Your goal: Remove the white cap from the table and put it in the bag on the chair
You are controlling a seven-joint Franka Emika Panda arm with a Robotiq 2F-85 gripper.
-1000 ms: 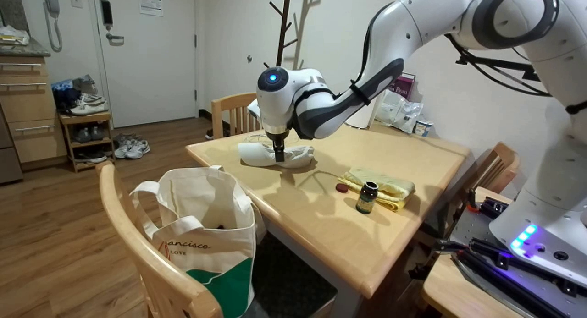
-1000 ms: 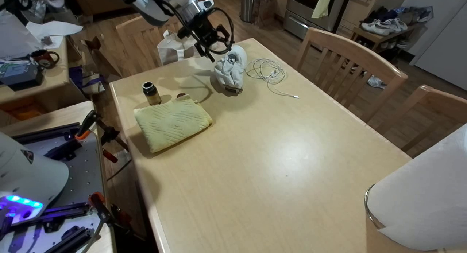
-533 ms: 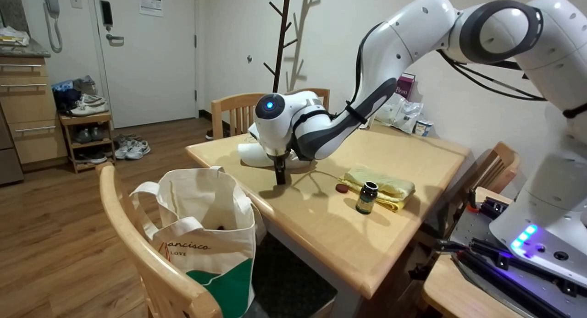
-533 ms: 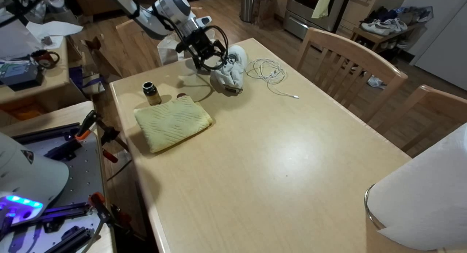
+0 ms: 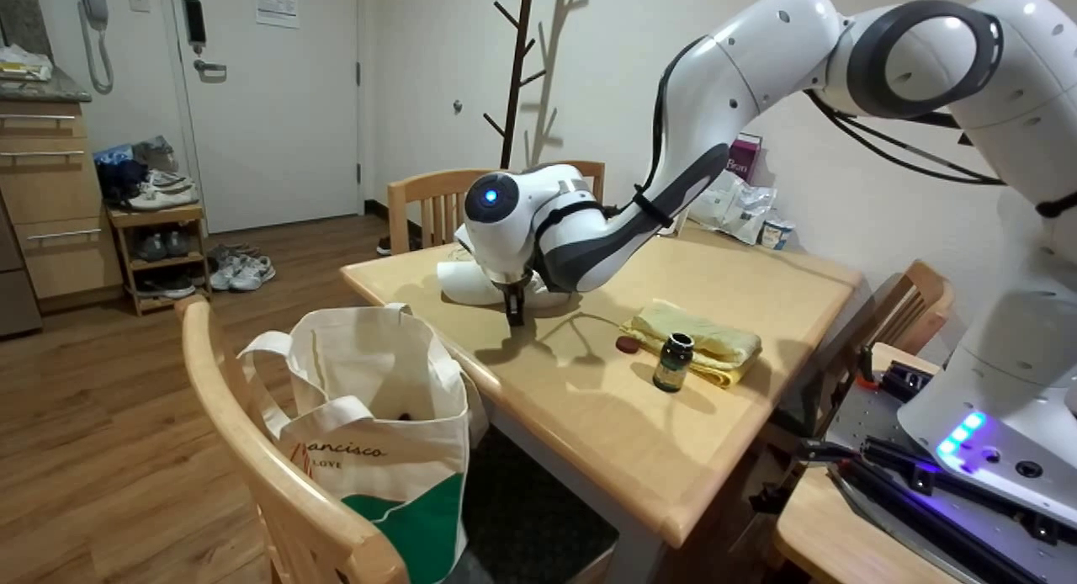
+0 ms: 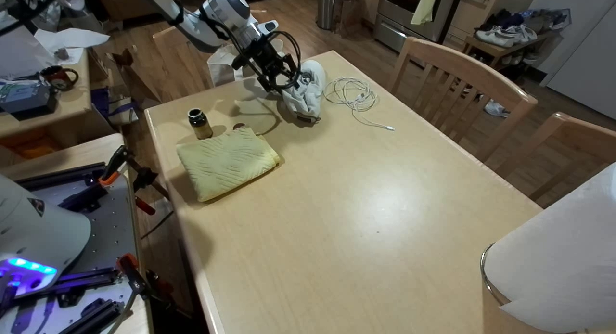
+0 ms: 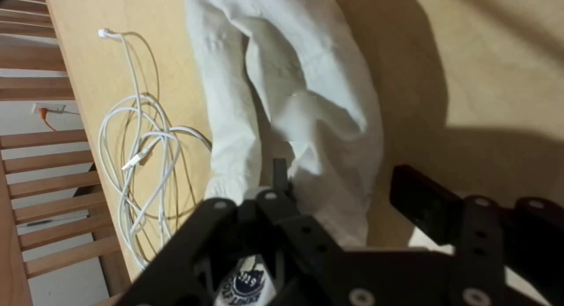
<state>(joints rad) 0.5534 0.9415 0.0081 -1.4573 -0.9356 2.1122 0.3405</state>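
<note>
The white cap (image 5: 465, 284) lies on the table near its far corner, and it also shows in an exterior view (image 6: 312, 99). In the wrist view the cap (image 7: 233, 134) is crumpled, with its opening up and a dark blue round emblem partly behind the gripper. My gripper (image 7: 341, 182) is open. Its left fingertip is over the cap's opening and its right fingertip is outside the cap's side, with cap fabric between them. The gripper also shows in both exterior views (image 5: 515, 308) (image 6: 278, 81). The white tote bag (image 5: 395, 475) stands open on the chair (image 5: 220, 399).
A coiled white cable (image 6: 355, 94) lies beside the cap. A folded yellow cloth (image 6: 226, 163), a dark jar (image 5: 673, 363) and its red lid (image 5: 628, 345) are on the table (image 6: 337, 218). A white paper roll (image 6: 563, 266) stands at another corner.
My gripper has moved down and a little toward the bag's side of the cap, then risen slightly and shifted back toward the cap. The cap and bag have not moved.
</note>
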